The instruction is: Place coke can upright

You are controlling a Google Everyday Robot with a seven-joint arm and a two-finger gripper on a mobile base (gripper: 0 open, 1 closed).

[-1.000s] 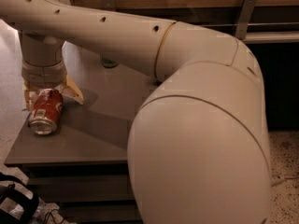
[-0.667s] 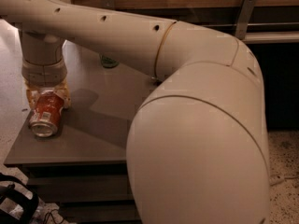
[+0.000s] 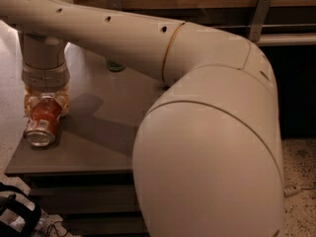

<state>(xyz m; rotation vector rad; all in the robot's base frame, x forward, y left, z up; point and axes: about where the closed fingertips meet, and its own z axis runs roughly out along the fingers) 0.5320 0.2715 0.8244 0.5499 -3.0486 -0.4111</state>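
The coke can (image 3: 43,120) is red with a silver end facing me. It lies tilted on the left part of the grey table (image 3: 103,142), close to the left edge. My gripper (image 3: 45,102) comes down from the wrist above the can. Its fingers (image 3: 63,102) press on both sides of the can's upper half. The gripper is shut on the can. The can's lower end still rests on the table.
My arm's large elbow and upper link (image 3: 212,147) fill the right and middle of the view and hide much of the table. A small dark round object (image 3: 116,66) sits at the table's back, partly behind the arm. A black item (image 3: 15,214) lies on the floor at lower left.
The gripper's fingers, spread wider a second ago, have closed in on the can. The can has shifted slightly and stays tilted on the table.
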